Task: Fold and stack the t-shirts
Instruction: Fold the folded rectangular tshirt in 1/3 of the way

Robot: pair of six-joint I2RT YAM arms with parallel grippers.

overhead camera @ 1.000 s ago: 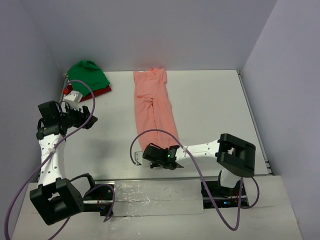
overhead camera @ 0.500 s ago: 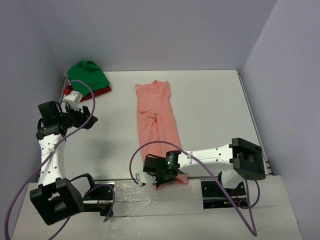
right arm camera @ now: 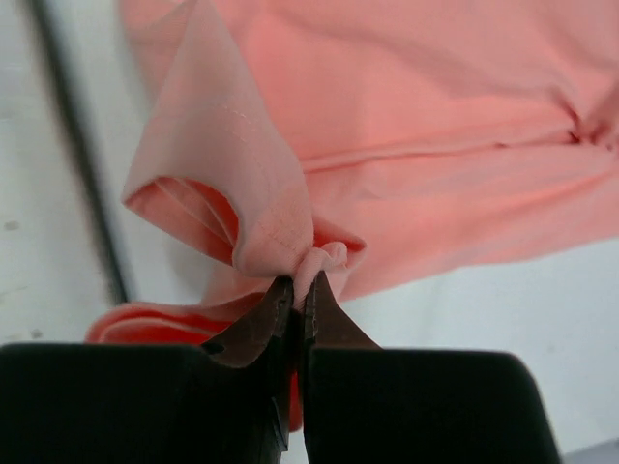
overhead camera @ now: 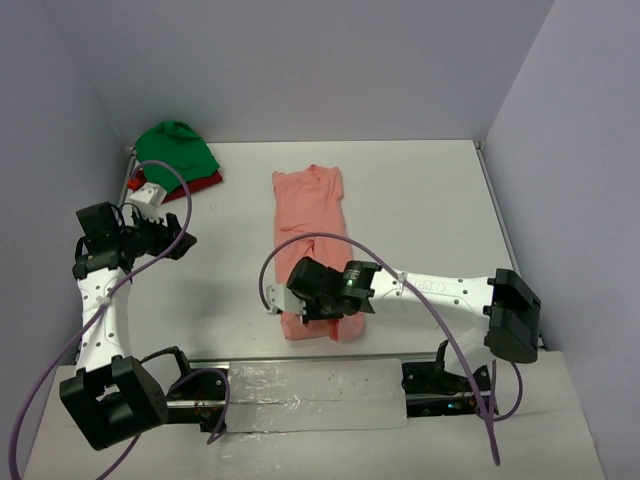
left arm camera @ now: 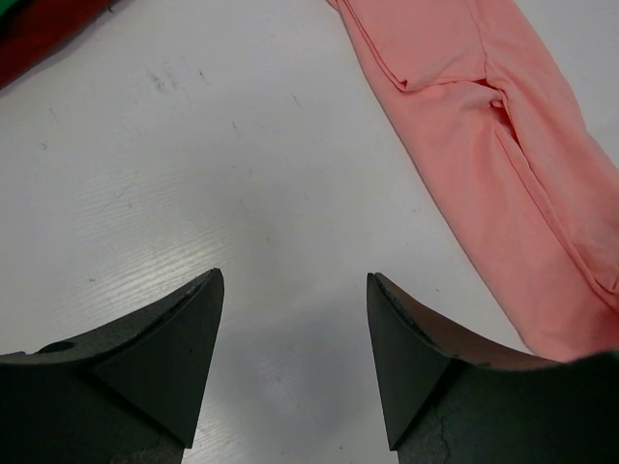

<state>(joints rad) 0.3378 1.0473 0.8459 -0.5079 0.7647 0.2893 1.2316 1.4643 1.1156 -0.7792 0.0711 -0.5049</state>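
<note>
Top view: a pink shirt (overhead camera: pixel 310 215), already narrowed into a long strip, lay lengthwise in the middle of the white table (overhead camera: pixel 430 200), collar end far from the arms. The right gripper (overhead camera: pixel 305 300) sat over the strip's near end, its arm reaching in from the right. The left gripper (overhead camera: pixel 172 240) hovered above bare table, well apart from the strip. In the far left corner a green shirt (overhead camera: pixel 176 150) sat heaped on a red shirt (overhead camera: pixel 205 182).

Left wrist view: the fingers were spread wide with nothing between them, only white table below. The pink strip ran along the right side and a sliver of red cloth showed at the top left.

Right wrist view: the fingers were pressed together on a small bunch of the pink hem, and a loop of cloth stood up from the pinch while the rest lay flat beyond.

The step in hand looked like folding the near end over toward the collar. To do it well, the pinch should travel low and straight along the strip, land with edges matched, and let go only once the cloth lay flat. The free left gripper could pin the far half against dragging.
</note>
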